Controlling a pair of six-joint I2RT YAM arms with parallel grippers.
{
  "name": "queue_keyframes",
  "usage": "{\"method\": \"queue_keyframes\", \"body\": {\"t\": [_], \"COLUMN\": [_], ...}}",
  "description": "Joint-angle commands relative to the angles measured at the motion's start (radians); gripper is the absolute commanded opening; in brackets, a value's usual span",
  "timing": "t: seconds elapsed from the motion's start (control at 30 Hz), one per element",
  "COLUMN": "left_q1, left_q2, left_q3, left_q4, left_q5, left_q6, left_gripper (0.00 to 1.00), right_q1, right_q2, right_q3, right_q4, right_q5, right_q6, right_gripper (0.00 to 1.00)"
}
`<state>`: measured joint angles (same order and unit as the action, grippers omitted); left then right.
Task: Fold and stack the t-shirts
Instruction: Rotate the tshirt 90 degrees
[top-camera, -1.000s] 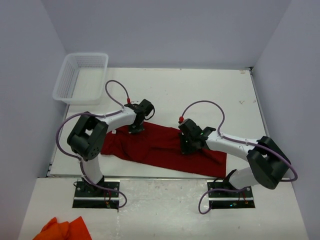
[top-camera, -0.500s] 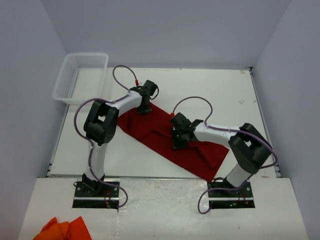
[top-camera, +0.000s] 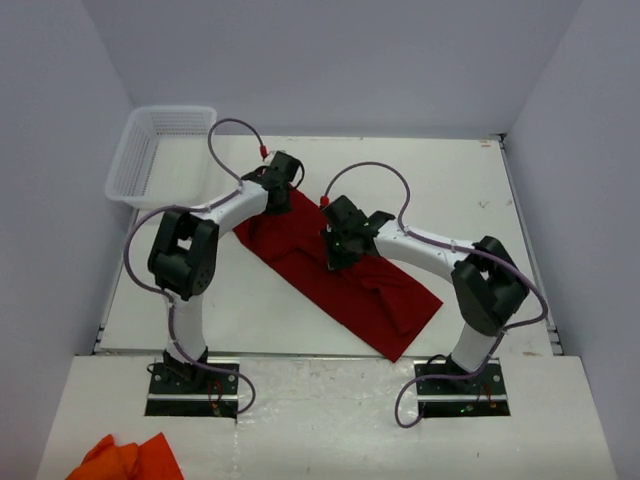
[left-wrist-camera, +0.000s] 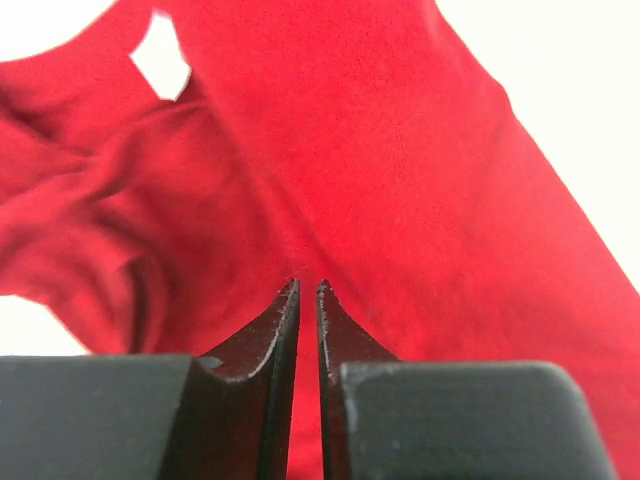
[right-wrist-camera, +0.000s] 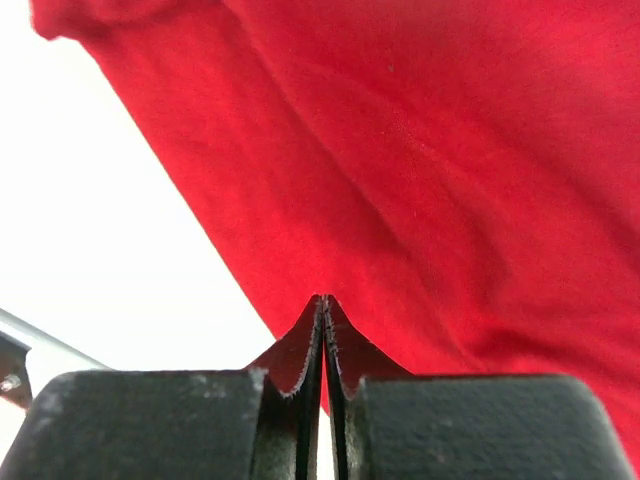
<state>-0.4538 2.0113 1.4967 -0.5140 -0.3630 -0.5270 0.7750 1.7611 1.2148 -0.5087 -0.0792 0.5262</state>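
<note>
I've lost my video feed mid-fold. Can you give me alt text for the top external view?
A red t-shirt lies as a long diagonal band across the white table, from far left to near right. The left gripper is just above its far end and the right gripper near its middle. A white basket sits at the far-left corner.

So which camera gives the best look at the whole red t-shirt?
The top external view: it shows the t-shirt in its full diagonal spread. Both wrist views show only a close patch of its red cloth.
</note>
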Motion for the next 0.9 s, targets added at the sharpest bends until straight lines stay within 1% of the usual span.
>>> {"method": "queue_keyframes", "body": {"t": [0.0, 0.03, 0.1, 0.13, 0.17, 0.2, 0.23, 0.27, 0.3, 0.37, 0.47, 0.53, 0.73, 0.87], "left_q1": [-0.003, -0.003, -0.009, -0.013, -0.016, -0.016, -0.016, -0.016, -0.016, -0.016, -0.013, -0.011, 0.017, 0.03], "left_q2": [-0.172, -0.195, -0.242, -0.255, -0.267, -0.266, -0.264, -0.257, -0.249, -0.214, -0.159, -0.129, -0.007, 0.061], "left_q3": [-0.032, -0.058, -0.075, -0.084, -0.084, -0.084, -0.081, -0.079, -0.082, -0.079, -0.072, -0.053, 0.025, 0.066], "left_q4": [0.037, 0.04, 0.051, 0.052, 0.055, 0.054, 0.048, 0.048, 0.048, 0.049, 0.074, 0.089, 0.08, 0.068], "left_q5": [-0.091, -0.083, -0.05, -0.042, -0.019, -0.001, 0.028, 0.039, 0.054, 0.091, 0.134, 0.131, 0.087, 0.091], "left_q6": [0.021, 0.018, 0.022, 0.028, 0.033, 0.036, 0.035, 0.032, 0.024, 0.007, -0.008, -0.005, 0.001, -0.001], "left_gripper": [0.15, 0.15, 0.16, 0.17, 0.17, 0.17, 0.17, 0.09, 0.01, 0.0, 0.0, 0.0, 0.0, 0.0], "right_q1": [0.009, 0.007, -0.002, -0.014, -0.048, -0.066, -0.101, -0.117, -0.132, -0.175, -0.207, -0.215, -0.217, -0.215], "right_q2": [-0.138, -0.146, -0.146, -0.135, -0.129, -0.121, -0.112, -0.111, -0.114, -0.141, -0.158, -0.166, -0.181, -0.186], "right_q3": [0.097, 0.115, 0.169, 0.176, 0.18, 0.18, 0.155, 0.137, 0.115, 0.033, -0.034, -0.075, -0.145, -0.188], "right_q4": [-0.106, -0.131, -0.196, -0.211, -0.227, -0.24, -0.24, -0.237, -0.229, -0.179, -0.169, -0.169, -0.156, -0.123], "right_q5": [0.077, 0.119, 0.221, 0.235, 0.231, 0.208, 0.206, 0.203, 0.205, 0.196, 0.213, 0.225, 0.194, 0.128], "right_q6": [-0.051, -0.057, -0.075, -0.086, -0.091, -0.088, -0.083, -0.075, -0.054, -0.035, 0.003, 0.014, 0.063, 0.115], "right_gripper": [0.05, 0.11, 0.17, 0.19, 0.23, 0.24, 0.2, 0.06, 0.0, 0.0, 0.0, 0.0, 0.0, 0.0]}}
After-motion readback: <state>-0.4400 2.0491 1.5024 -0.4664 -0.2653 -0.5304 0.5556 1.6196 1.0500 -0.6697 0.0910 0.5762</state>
